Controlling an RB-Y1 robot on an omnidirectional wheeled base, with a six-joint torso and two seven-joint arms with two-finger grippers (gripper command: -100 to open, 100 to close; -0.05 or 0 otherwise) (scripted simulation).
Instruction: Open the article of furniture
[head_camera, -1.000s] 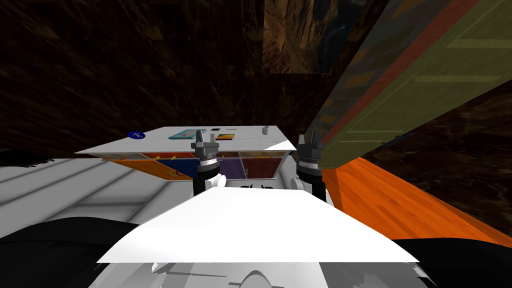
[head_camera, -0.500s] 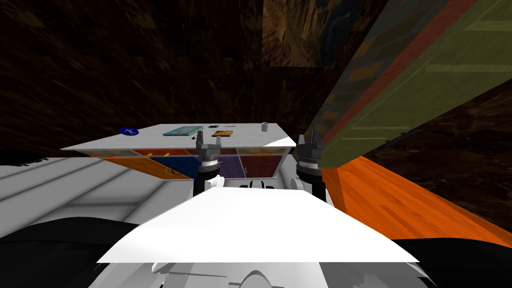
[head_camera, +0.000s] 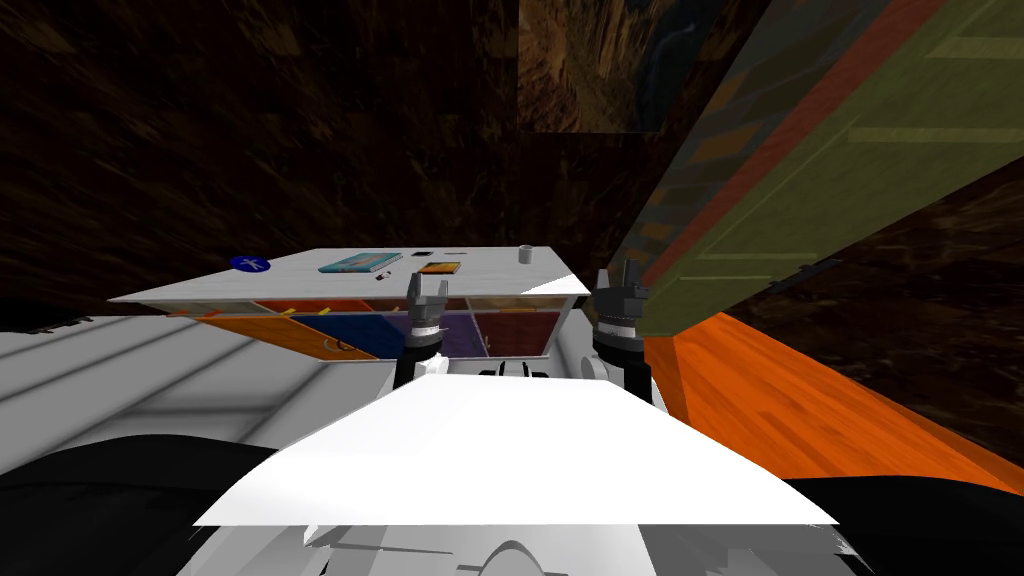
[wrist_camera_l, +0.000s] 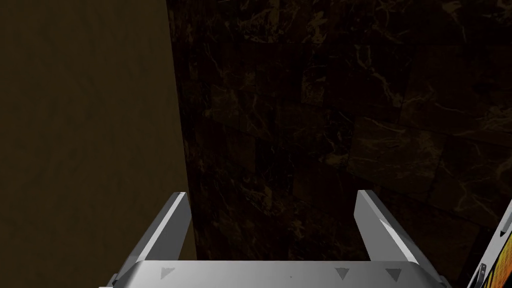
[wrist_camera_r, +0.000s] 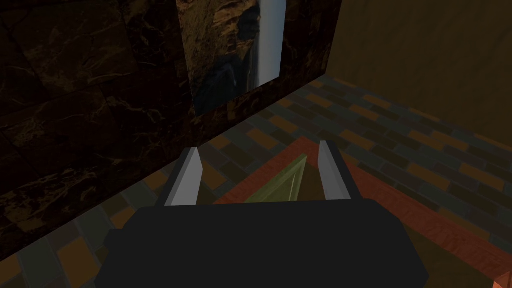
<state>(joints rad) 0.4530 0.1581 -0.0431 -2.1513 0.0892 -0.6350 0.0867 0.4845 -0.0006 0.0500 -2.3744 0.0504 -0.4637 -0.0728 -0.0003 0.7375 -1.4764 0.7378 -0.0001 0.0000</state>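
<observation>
Look at the middle of the head view. Your left gripper (head_camera: 427, 284) has slid a little to the right. It now sits in front of the purple drawer front (head_camera: 462, 336) of the white-topped desk (head_camera: 300, 282). The desk sits in the middle of the frame and has slipped a bit left, so your camera moved too. The left fingers stand wide apart and hold nothing. Your right gripper (head_camera: 617, 276), just right of the middle, is spread and empty too. I think you are lining up on a drawer, with no hold on it yet.
</observation>
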